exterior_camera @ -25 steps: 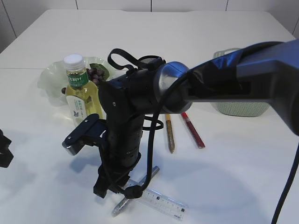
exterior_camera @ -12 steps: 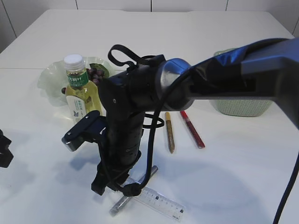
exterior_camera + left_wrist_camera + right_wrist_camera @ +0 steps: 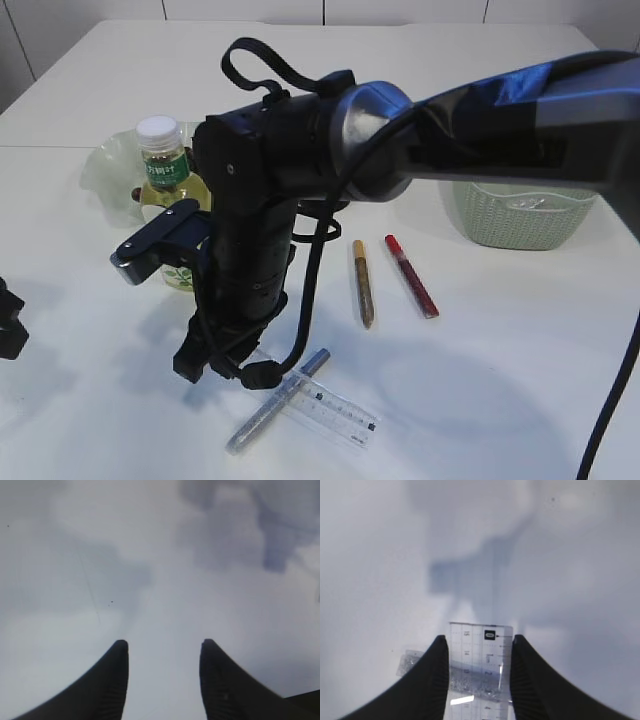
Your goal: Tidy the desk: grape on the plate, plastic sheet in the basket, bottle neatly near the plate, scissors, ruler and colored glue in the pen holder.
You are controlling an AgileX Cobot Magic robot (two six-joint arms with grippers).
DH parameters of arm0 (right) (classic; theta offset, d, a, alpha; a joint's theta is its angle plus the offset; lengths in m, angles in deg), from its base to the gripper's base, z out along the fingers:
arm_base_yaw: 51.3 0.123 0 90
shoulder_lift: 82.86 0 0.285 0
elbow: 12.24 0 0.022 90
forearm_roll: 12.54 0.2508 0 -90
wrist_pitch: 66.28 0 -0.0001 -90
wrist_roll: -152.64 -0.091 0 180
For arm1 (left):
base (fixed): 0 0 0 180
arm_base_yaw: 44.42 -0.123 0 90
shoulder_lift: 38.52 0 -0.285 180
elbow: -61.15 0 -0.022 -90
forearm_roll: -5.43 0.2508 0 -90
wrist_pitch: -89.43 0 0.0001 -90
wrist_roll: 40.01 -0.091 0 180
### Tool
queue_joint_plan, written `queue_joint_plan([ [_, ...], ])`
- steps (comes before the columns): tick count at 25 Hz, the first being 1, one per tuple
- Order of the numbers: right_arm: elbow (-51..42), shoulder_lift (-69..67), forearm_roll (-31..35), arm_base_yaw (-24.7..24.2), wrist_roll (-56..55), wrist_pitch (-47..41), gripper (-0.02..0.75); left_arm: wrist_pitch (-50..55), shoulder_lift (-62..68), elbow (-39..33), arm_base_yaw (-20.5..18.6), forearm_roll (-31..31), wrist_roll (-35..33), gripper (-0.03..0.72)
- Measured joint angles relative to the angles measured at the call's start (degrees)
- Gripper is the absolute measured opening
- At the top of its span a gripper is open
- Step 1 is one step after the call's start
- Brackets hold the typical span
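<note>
My right pincer (image 3: 479, 645) pinches the clear ruler (image 3: 479, 667) above the table (image 3: 380, 555), a silver stick (image 3: 275, 402) crossing under it; my left pincer (image 3: 164, 647) stands spread, empty.

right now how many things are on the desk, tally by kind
bottle: 1
plate: 1
basket: 1
glue sticks, one gold, one red: 2
ruler: 1
silver bar crossing the ruler: 1
bunch of grapes: 1
pen holder: 1
total: 9
</note>
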Motion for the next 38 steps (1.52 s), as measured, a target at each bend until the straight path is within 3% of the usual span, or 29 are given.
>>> queue_joint_plan([
  [7,2.77,1.1,2.11,-4.14,-0.13,-2.35,0.291,0.11,0.0,0.0,0.0,0.0,0.0,0.342],
  [17,7.38,5.53,16.3,-20.25,3.19,-1.24,0.29,0.11,0.0,0.0,0.0,0.0,0.0,0.342],
  [25,8.66,5.53,42.42,-30.01,19.45,10.35,0.29,2.34,0.0,0.0,0.0,-0.58,0.0,0.342],
  [33,10.6,2.58,74.1,-31.76,48.69,21.47,0.29,3.29,0.0,0.0,0.0,-0.68,0.0,0.342],
  [38,17.28,-3.74,84.5,-31.76,64.51,22.83,0.29,4.6,0.0,0.0,0.0,-0.68,0.0,0.342],
])
